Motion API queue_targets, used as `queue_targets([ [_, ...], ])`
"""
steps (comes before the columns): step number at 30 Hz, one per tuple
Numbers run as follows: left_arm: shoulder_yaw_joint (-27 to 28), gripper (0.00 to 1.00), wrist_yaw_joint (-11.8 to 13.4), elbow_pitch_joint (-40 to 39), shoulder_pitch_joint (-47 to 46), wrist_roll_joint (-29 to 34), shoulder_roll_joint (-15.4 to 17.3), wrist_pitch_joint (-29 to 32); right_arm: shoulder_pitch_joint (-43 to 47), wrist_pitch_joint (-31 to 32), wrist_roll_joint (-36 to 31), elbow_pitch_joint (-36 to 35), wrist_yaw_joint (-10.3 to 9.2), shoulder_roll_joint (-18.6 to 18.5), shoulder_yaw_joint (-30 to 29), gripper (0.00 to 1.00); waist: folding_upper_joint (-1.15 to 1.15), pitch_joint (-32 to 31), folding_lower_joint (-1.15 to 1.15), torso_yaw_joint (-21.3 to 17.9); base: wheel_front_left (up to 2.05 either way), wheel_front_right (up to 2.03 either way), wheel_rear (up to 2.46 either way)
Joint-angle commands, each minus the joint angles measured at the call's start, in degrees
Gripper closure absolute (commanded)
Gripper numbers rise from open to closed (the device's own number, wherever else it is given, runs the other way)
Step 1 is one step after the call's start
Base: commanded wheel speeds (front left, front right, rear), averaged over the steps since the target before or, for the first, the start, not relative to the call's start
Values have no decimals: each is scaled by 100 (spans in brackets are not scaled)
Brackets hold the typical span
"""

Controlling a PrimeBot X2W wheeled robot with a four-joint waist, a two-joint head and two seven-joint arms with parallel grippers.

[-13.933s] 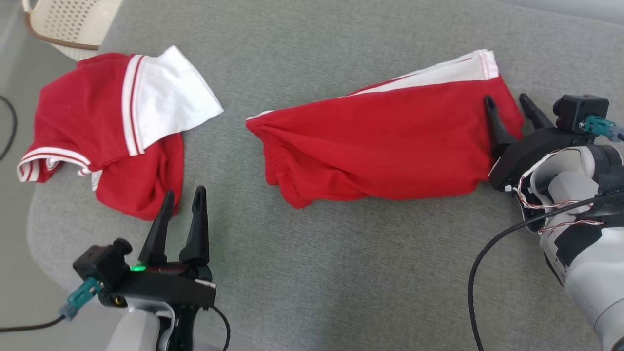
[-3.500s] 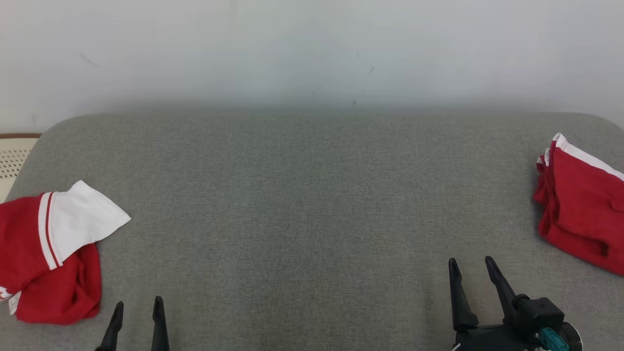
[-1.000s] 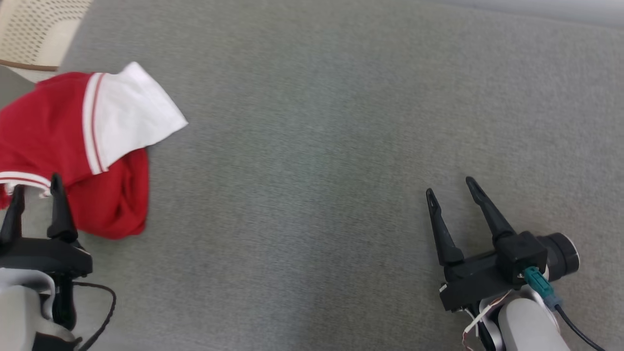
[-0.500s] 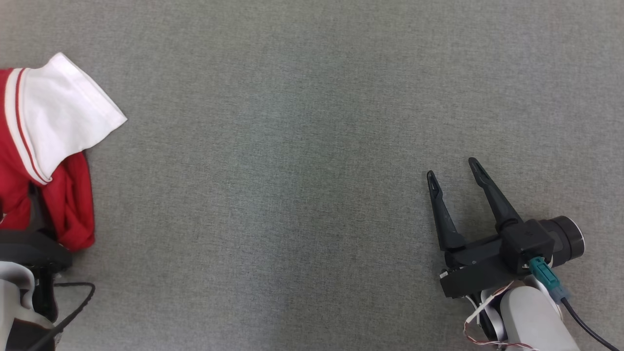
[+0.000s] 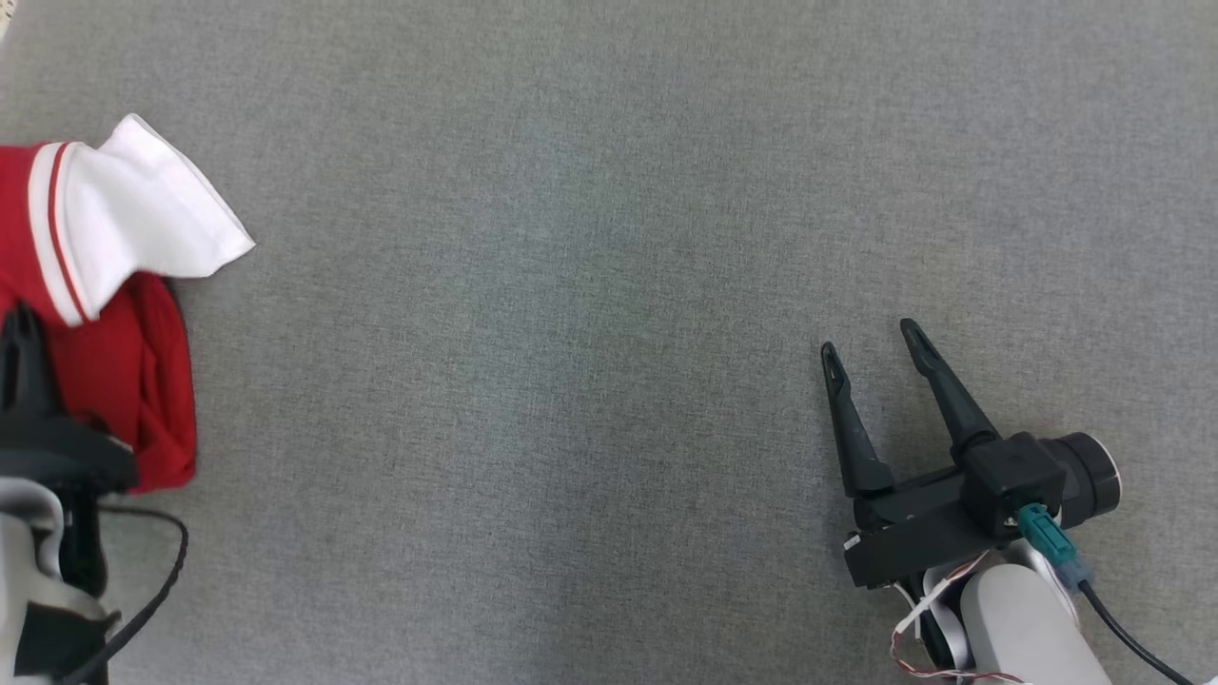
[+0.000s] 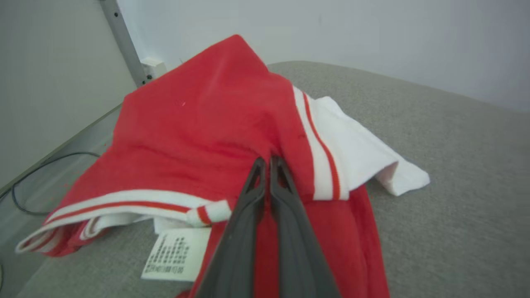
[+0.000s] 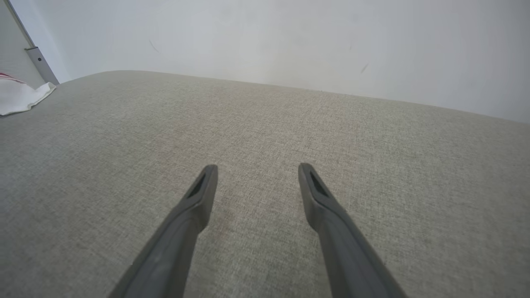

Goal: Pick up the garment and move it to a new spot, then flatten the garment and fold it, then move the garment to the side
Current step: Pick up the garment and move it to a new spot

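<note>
Left wrist view: cloth pinched, ready to lift

My left end effector (image 6: 267, 162) is pinched narrow on a red fold of the garment (image 6: 194, 124), beside its white striped band. The garment lies crumpled at the left edge of the counter (image 5: 571, 333). I judge it light and limp, likely to sag, so a thicker hem would hold better. My right end effector (image 5: 871, 341) hovers spread wide over grey fabric. Beyond stands a pale wall (image 7: 265, 37).

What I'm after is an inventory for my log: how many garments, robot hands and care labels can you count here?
Garments: 1, the red and white garment
Robot hands: 2, the left hand and the right hand
Care labels: 1, the white care label on the garment
Total: 4
</note>
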Motion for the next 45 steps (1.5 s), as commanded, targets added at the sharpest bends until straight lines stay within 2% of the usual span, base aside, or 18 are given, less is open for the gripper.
queue_targets([
  [1,-52,100,-11,-294,84,98,-32,-8,34,-2,45,15,2,18,12,0,-1,-78,-1,-12,0,0,0],
  [5,-409,100,-40,-1012,104,273,-168,-7,81,-2,130,64,2,42,20,0,-1,-241,-1,-64,0,0,0],
  [12,-2069,100,-49,-1824,8,58,-270,-8,147,-2,227,111,2,104,10,0,-1,-540,-1,-270,0,0,0],
  [16,-2607,100,-50,-2008,-39,-98,-463,-8,228,-1,264,147,2,144,-4,0,-1,-653,-1,-416,0,0,0],
  [21,-3261,100,-51,-1919,-197,-365,-687,-8,218,-1,325,167,2,237,15,0,-1,-777,-1,-802,0,0,0],
  [28,-4012,100,-51,-1580,-322,-611,-903,-8,260,-1,412,148,2,357,147,0,-1,-847,-1,-1570,0,0,0],
  [37,-4646,100,-52,-1148,-454,-816,-1053,-8,405,-1,564,173,2,431,374,0,-1,-958,-1,-2483,0,0,0],
  [43,-4888,100,-52,-1059,-502,-917,-1069,-8,397,-1,730,100,2,428,486,0,-1,-944,-1,-2792,0,0,0],
  [44,-4876,62,-52,-1069,-491,-933,-1073,-8,395,-1,751,89,2,428,484,0,-1,-943,-1,-2804,0,0,0],
  [45,-4865,28,-52,-1074,-461,-954,-1077,-8,391,-1,768,90,2,429,479,0,-1,-945,-1,-2807,0,0,0],
])
